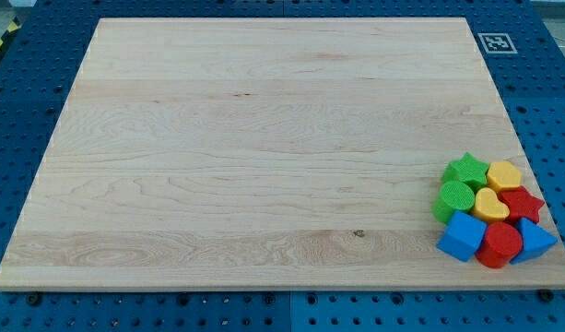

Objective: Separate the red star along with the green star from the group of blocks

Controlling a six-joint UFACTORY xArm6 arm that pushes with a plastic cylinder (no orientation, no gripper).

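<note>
Red star [523, 203] sits on the view's right side of the cluster, close to the bench's right edge; green star [467, 171] sits at the cluster's top-left corner. The two stars do not touch: a yellow block [504, 175] and a yellow heart [490, 205] lie between them.

Edges/room: all blocks are packed tight in the bench's [245, 148] bottom-right corner. The blue blocks and the red one at the bottom lie just beside the bottom edge. Open wood runs to the view's left and top of the cluster.

Count: 8 blocks.
- green: 2 (star; green cylinder [454, 198] below it)
- yellow: 2
- red: 2 (star; red rounded block [500, 244] at the bottom)
- blue: 2 (blue cube [462, 236] at bottom left; blue wedge-like block [534, 242] at bottom right)

A square printed marker [496, 42] sits at the bench's top-right corner.

My tip: not visible in this view, so its place relative to the blocks, and any contact, cannot be told.
</note>
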